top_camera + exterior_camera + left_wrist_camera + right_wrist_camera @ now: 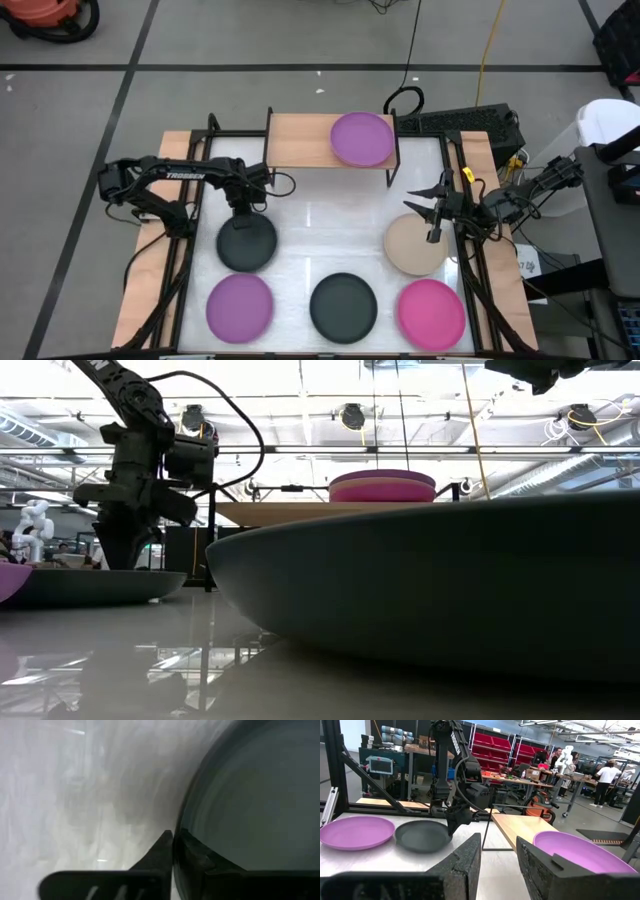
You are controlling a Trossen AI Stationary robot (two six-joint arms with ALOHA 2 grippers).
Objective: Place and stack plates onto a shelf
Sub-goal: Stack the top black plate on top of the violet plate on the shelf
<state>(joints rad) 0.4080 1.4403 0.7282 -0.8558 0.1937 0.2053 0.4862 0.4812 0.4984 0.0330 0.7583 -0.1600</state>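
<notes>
A dark grey plate [246, 243] on the desk [320, 215] is clamped at its rim by the left pincer [243, 208]. A lift toward the shelf [300, 140] is called for next. The right pincer [432, 222] hangs apart above the beige plate [414, 250].

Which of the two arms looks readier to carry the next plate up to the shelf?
The left. Its gripper already pinches the rim of a dark grey plate, one finger on each side. The right gripper hangs open above the beige plate, holding nothing.
</notes>
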